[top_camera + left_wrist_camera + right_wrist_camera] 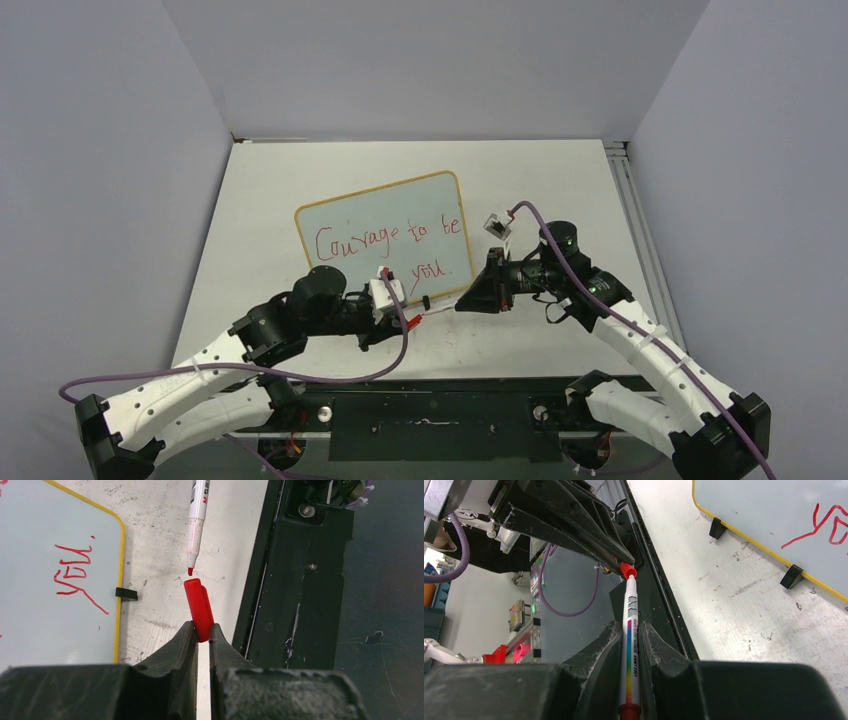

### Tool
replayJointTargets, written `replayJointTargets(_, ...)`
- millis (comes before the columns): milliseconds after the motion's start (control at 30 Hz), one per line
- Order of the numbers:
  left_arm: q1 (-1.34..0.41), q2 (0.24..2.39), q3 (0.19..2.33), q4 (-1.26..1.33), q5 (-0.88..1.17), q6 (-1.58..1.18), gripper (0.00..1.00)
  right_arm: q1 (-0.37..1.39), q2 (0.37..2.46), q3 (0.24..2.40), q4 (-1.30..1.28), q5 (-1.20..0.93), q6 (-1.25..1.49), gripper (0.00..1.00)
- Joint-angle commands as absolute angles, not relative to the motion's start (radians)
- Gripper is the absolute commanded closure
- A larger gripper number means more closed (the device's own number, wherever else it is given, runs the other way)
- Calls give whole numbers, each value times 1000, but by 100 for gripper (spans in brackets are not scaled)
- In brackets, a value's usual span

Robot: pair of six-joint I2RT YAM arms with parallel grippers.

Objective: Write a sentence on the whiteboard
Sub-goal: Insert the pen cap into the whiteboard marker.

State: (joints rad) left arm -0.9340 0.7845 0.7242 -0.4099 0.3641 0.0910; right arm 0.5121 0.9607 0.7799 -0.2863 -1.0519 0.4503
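Whiteboard: rests mid-table on the scuffed white tabletop, beyond both grippers; the yellow-orange frame is skewed, its right end farther from the arms.
Sentence: red handwriting on the board face, "Courage to be" above and "you." below at the right.
Clip feet: two small black clips on the board's near edge, touching the tabletop.
Left gripper: fingers drawn narrow and clamped on the closed end of the red cap; it is just off the middle of the board's near edge.
Red cap: tilted, its open mouth turned toward the marker tip.
Right gripper: fingers pinched on the barrel of the marker, facing the left gripper.
Marker: white barrel with a rainbow stripe, a red end plug and a bare red tip, held above the table's near strip.
Tip and cap: nearly in line; the left wrist view shows a narrow gap, with the tip just short of the cap's mouth.
Base plate: black, along the table's near edge, beside the cap.
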Motion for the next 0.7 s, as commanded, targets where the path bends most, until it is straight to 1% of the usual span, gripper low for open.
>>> replayJointTargets(0, -928, 773, 731, -391, 365, 104, 100, 519, 930, 815, -273, -1094, 404, 95)
replayJointTargets(167, -929, 762, 727, -387, 383, 104, 100, 516, 936, 853, -364, -1092, 348, 95)
replayJointTargets(667, -931, 741, 721, -373, 437, 100, 100, 510, 907, 857, -331, -1101, 383, 95)
